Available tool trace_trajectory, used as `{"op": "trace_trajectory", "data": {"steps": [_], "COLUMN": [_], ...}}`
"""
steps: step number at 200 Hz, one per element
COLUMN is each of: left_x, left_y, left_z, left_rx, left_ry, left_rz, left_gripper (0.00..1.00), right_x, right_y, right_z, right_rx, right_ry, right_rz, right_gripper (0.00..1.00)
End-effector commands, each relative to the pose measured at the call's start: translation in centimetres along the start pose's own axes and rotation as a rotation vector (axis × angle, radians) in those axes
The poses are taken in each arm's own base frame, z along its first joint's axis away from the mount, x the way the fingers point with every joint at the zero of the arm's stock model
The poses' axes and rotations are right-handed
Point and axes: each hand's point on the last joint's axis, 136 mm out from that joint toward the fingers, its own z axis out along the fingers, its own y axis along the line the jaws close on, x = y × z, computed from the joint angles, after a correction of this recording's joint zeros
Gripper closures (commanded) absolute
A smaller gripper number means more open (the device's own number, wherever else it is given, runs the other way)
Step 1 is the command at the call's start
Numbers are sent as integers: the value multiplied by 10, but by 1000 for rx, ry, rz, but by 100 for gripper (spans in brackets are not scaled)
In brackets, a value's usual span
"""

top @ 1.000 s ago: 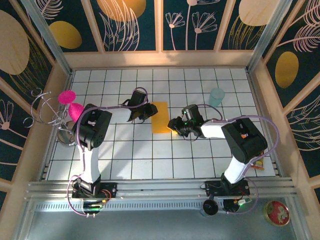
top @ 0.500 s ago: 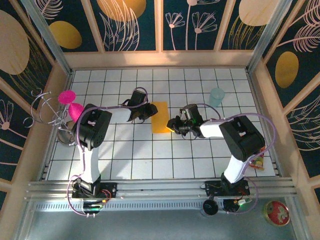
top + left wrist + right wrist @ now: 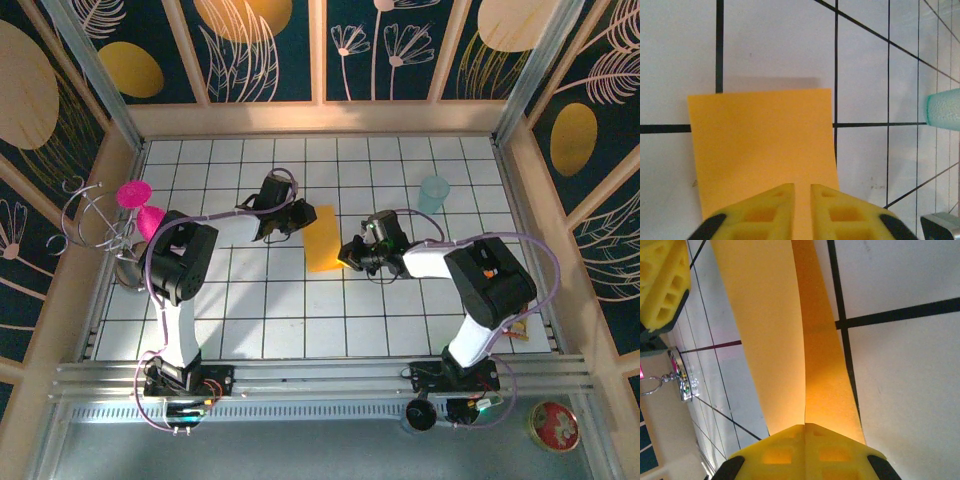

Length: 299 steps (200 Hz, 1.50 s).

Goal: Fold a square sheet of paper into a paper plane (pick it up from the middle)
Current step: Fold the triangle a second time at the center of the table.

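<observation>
The square sheet of paper (image 3: 322, 238) lies in the middle of the desk (image 3: 250, 320). The right gripper (image 3: 805, 426) has its jaws clamped on one edge. The left gripper (image 3: 798, 187) has its jaws barely apart at the opposite edge, though I can't tell whether they grip it.

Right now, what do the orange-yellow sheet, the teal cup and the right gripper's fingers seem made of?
orange-yellow sheet: thin matte paper, bowing smoothly.
teal cup: probably translucent plastic, pebbled surface.
right gripper's fingers: likely matte yellow plastic, moulded with open cells.
</observation>
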Motion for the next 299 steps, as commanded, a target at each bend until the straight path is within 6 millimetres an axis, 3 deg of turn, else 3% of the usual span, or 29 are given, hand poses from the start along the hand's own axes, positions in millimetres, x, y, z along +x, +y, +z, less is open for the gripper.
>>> {"op": "trace_trajectory", "data": {"steps": [1, 57, 90, 154, 209, 299], "left_x": [5, 24, 33, 39, 46, 47], "left_y": [2, 42, 57, 59, 67, 65], "left_z": [5, 16, 21, 14, 12, 11], "left_rx": [18, -88, -107, -97, -125, -126], "left_ry": [16, 43, 57, 41, 70, 81], "left_rz": [-4, -40, -45, -51, -60, -67], "left_gripper": [90, 95, 97, 98, 99, 99], "right_x": [8, 8, 2, -14, -24, -19], "right_y": [5, 8, 24, 51, 50, 43], "right_z": [-7, -4, -2, 25, 43, 56], "right_rx": [-12, -25, -72, -98, -68, -15], "right_ry": [20, 32, 35, 51, 30, 53], "right_rz": [-31, -36, -97, -139, -155, -142], "right_gripper": [100, 100, 100, 100, 100, 100]}}
